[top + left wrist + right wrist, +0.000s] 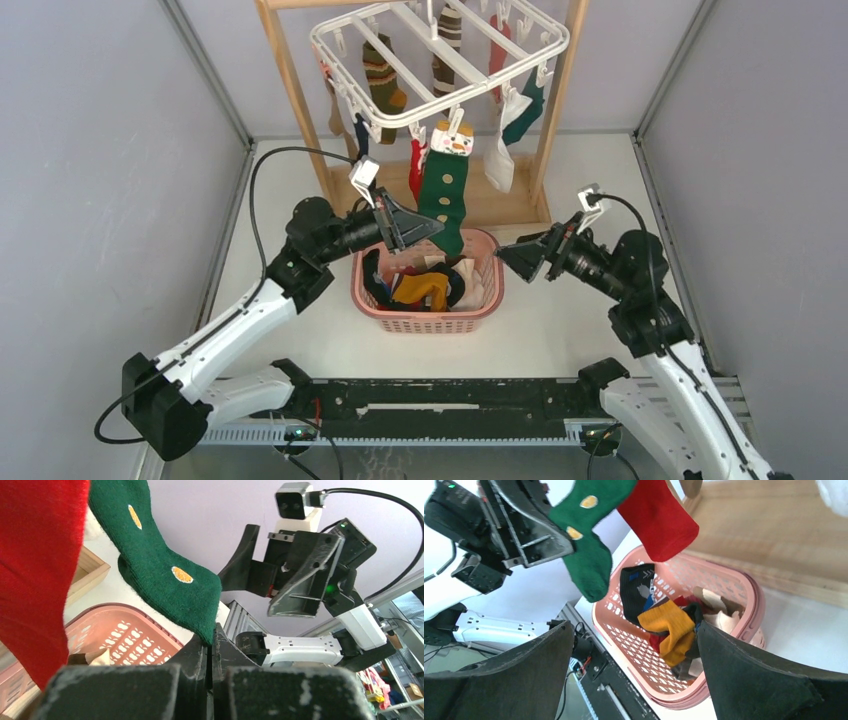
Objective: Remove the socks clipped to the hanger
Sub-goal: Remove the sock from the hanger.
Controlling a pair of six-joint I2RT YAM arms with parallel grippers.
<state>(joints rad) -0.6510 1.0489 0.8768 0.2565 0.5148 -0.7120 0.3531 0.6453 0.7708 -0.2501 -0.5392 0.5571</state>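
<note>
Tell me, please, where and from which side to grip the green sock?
Probably the toe end of the green sock, from the right with the open right tool: it hangs clipped at the top, its foot loose above the basket, and the shut left tool sits at its left.

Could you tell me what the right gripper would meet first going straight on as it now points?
Most likely the hanging green sock or the left gripper; the right gripper aims there, depth unclear.
</note>
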